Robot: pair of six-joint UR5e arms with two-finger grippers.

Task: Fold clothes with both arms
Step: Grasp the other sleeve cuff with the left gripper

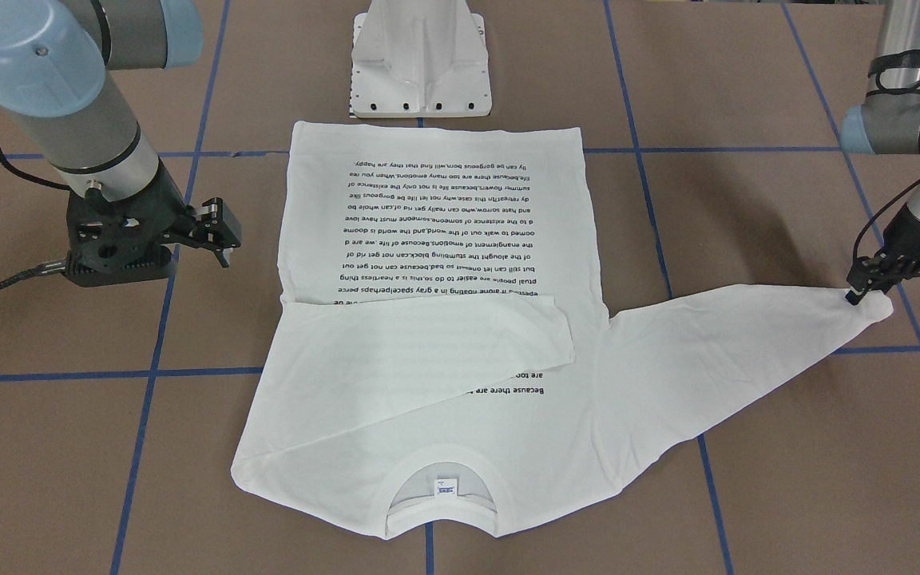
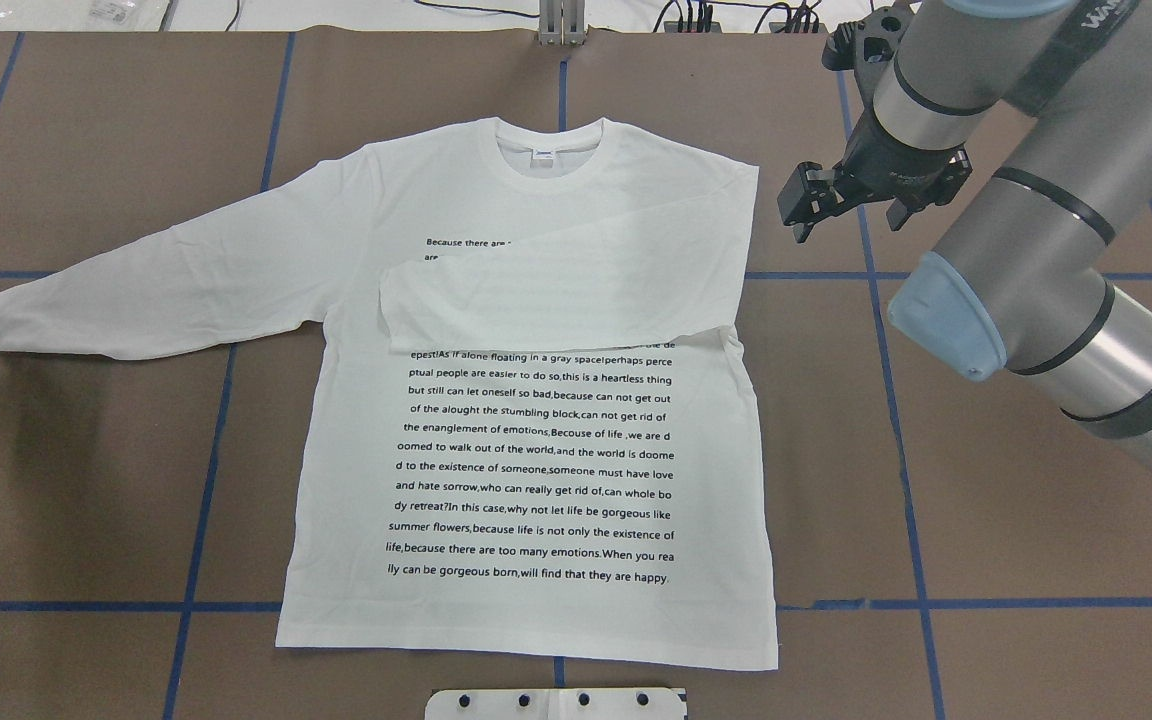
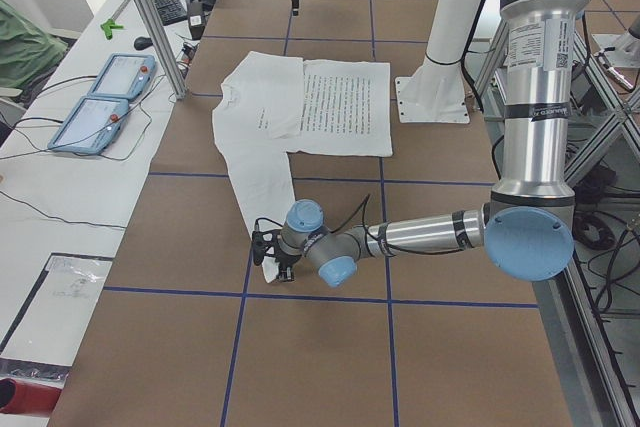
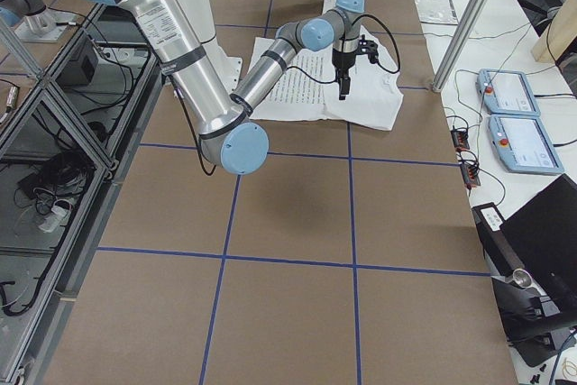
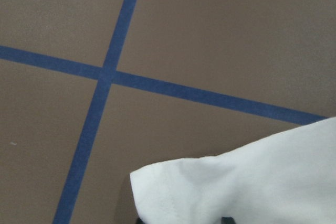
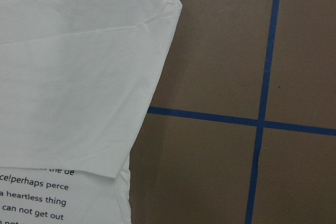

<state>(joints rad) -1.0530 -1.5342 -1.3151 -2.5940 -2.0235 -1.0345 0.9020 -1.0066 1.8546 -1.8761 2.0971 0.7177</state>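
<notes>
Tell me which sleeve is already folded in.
The sleeve on the robot's right, lying across the printed text; the other sleeve stretches out flat, cuff between the left gripper's closing fingers.

Front view: you look from across the table point(image 1: 53, 447) at the robot, steeply down; the pedestal point(image 1: 420, 64) sits at the top edge, so the left arm point(image 1: 911, 48) falls on your right. Overhead view: you look from behind the robot, forward and down; the same pedestal touches the bottom edge. Both frame the whole shirt point(image 2: 536, 480), turned end for end. The two side views look along the table from its ends, farther off. Each wrist view looks down from close range: the left on a cuff point(image 5: 173, 187), the right on the shirt's folded edge.
</notes>
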